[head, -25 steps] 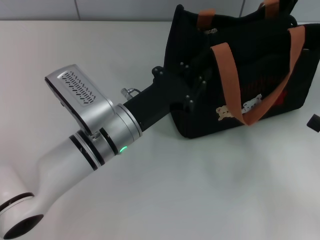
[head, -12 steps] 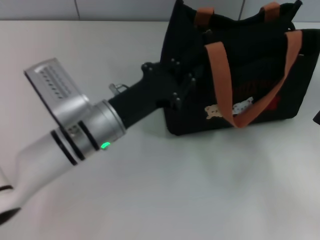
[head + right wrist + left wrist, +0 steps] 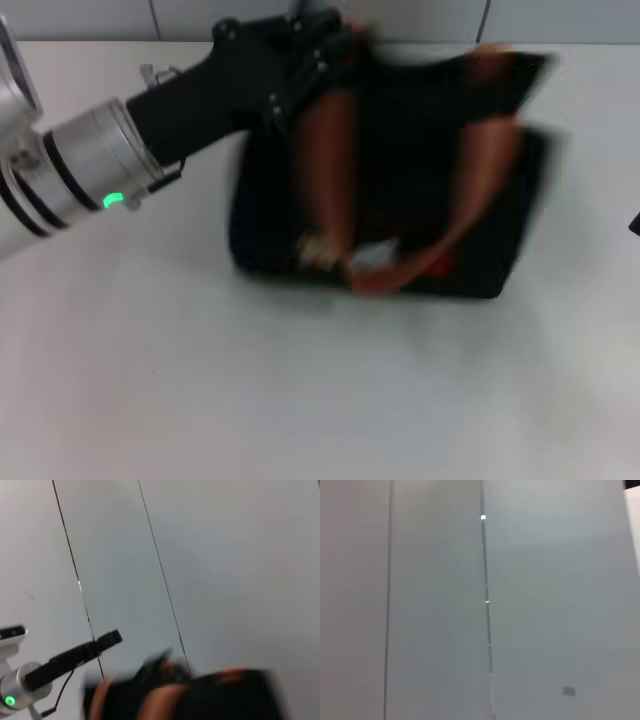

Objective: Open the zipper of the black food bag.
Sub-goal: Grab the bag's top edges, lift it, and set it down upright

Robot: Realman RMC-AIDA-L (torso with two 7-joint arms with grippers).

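The black food bag [image 3: 400, 180] stands on the white table [image 3: 300, 400], smeared by motion, with its orange-brown handles [image 3: 325, 160] hanging down the near side. My left gripper [image 3: 322, 42] is at the bag's far left top corner, and its black wrist reaches in from the left. I cannot make out the zipper in the blur. The right wrist view shows the bag [image 3: 200, 695] low down and my left arm [image 3: 65, 660] beside it. Only a dark tip of my right gripper [image 3: 635, 224] shows at the table's right edge.
A grey panelled wall [image 3: 420, 18] runs behind the table, and the left wrist view shows nothing but that wall [image 3: 545, 605]. White tabletop lies in front of the bag.
My left arm has swung up and back towards the far left. The bag has moved left across the table with it and now shows motion blur.
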